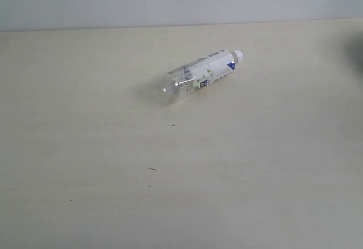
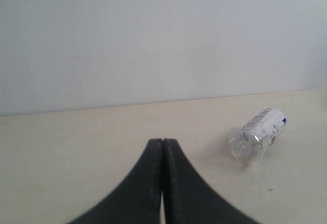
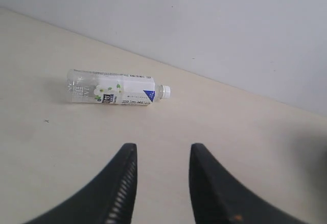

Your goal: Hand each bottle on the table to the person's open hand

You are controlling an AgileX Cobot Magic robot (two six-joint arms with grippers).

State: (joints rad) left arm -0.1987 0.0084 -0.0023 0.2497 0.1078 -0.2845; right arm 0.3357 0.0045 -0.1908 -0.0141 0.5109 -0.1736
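Facing the bottle [image 2: 257, 134], left hand [image 2: 163, 145] sits closed, right hand [image 3: 163, 150] parted.

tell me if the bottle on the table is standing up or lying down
Lying down: the bottle rests on its side on the table, its white cap pointing sideways, not up.

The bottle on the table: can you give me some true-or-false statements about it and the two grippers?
1. The bottle lies on its side on the table. True.
2. Its cap is black. False: the cap is white.
3. The left gripper is shut and holds nothing. True.
4. The right gripper grips the bottle. False: it stands open and empty, apart from the bottle.
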